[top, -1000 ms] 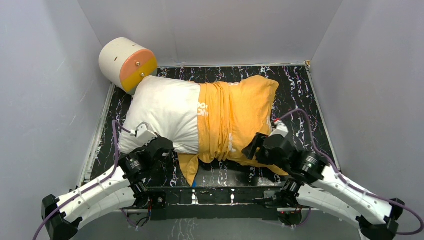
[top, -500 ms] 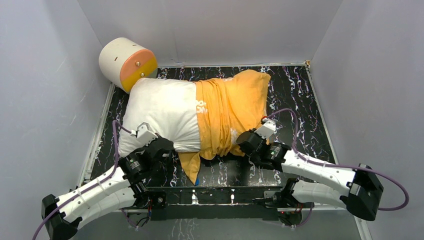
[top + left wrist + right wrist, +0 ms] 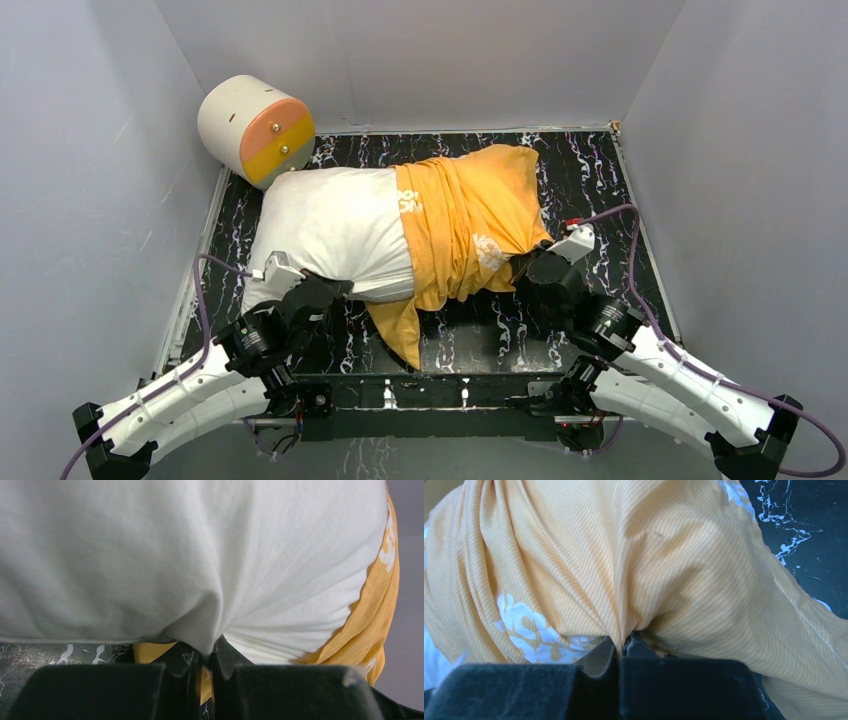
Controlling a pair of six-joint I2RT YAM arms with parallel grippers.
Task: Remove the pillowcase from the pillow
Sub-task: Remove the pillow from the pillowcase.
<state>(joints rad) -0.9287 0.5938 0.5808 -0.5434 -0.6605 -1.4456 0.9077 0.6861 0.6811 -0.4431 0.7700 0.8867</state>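
The white pillow [image 3: 335,225] lies across the black marbled table, its left half bare. The orange-yellow pillowcase [image 3: 470,215] covers its right half, bunched in folds, and a loose flap [image 3: 400,325] hangs toward the near edge. My left gripper [image 3: 325,292] is at the pillow's near left edge, shut on a pinch of white pillow fabric [image 3: 210,630]. My right gripper [image 3: 525,268] is at the pillowcase's near right corner, shut on a fold of orange cloth [image 3: 624,625]. White lettering [image 3: 531,630] shows on the pillowcase beside the right fingers.
A cream cylinder with an orange-yellow end [image 3: 255,128] stands at the back left corner, close to the pillow. Grey walls [image 3: 100,200] close in the table on three sides. Bare table [image 3: 600,200] shows right of the pillowcase and along the near edge.
The right gripper has closed on the pillowcase's near right corner. The right arm swung left, then back right. The pillow stayed in about the same place, with about as much white showing.
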